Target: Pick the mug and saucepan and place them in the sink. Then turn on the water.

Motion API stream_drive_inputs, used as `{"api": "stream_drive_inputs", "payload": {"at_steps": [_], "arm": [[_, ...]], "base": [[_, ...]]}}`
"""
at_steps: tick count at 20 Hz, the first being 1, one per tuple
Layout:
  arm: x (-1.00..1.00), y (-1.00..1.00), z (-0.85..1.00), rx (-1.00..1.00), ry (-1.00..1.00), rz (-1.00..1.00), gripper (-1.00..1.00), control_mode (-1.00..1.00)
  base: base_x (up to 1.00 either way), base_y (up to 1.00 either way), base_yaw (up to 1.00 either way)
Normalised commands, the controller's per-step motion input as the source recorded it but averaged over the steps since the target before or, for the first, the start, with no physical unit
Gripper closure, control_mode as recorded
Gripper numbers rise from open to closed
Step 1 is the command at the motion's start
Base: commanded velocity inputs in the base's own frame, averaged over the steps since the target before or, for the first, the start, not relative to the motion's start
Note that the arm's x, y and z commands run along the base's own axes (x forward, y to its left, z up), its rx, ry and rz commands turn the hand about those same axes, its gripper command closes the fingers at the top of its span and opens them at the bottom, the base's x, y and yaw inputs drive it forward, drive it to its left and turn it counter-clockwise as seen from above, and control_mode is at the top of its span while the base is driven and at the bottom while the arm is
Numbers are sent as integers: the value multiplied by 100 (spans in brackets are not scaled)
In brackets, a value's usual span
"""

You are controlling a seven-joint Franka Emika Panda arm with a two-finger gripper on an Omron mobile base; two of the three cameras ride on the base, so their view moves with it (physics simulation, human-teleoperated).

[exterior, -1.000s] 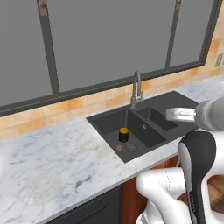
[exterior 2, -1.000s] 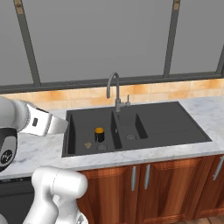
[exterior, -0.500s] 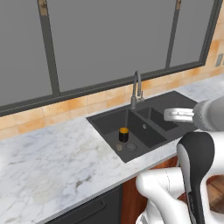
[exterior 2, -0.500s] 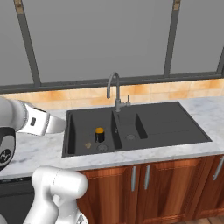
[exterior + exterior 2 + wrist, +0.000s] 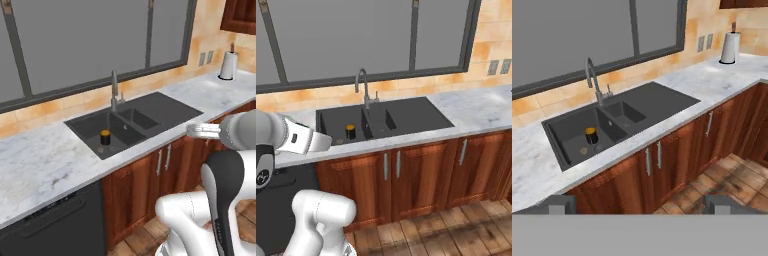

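Note:
The mug (image 5: pixel 105 137) (image 5: pixel 350 131) (image 5: pixel 590 135), small and dark with an orange top, stands upright in the left basin of the dark sink (image 5: pixel 85 127) (image 5: pixel 331 120) (image 5: pixel 562 135). The grey gooseneck tap (image 5: pixel 114 90) (image 5: pixel 362 85) (image 5: pixel 592 75) rises behind the basin divider, and no water runs from it. The saucepan is out of view. My gripper (image 5: pixel 640 205) is open and empty, well back from the counter, out over the cabinet fronts. Its fingertips (image 5: pixel 562 204) stand wide apart.
A flat dark drainboard (image 5: pixel 165 107) adjoins the sink on the right. A paper towel roll (image 5: pixel 227 65) (image 5: pixel 729 47) stands at the far right of the marble counter (image 5: pixel 35 165). Wooden cabinet doors (image 5: pixel 421 170) and a dark dishwasher front (image 5: pixel 55 225) sit below, above plank floor (image 5: pixel 446 230).
The whole picture has shifted: the base has backed away from the counter and moved right, so the sink sits farther off. The mug stays in the basin. The gripper stays open.

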Motion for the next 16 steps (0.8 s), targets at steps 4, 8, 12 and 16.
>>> {"api": "stream_drive_inputs", "payload": {"at_steps": [4,8,12,16], "arm": [[0,0,0,0,0,0,-100,100],[0,0,0,0,0,0,-100,100],[0,0,0,0,0,0,-100,100],[0,0,0,0,0,0,-100,100]], "base": [[-89,-74,-41],[-4,-81,-68],[0,-26,-88],[0,-21,-88]]}}
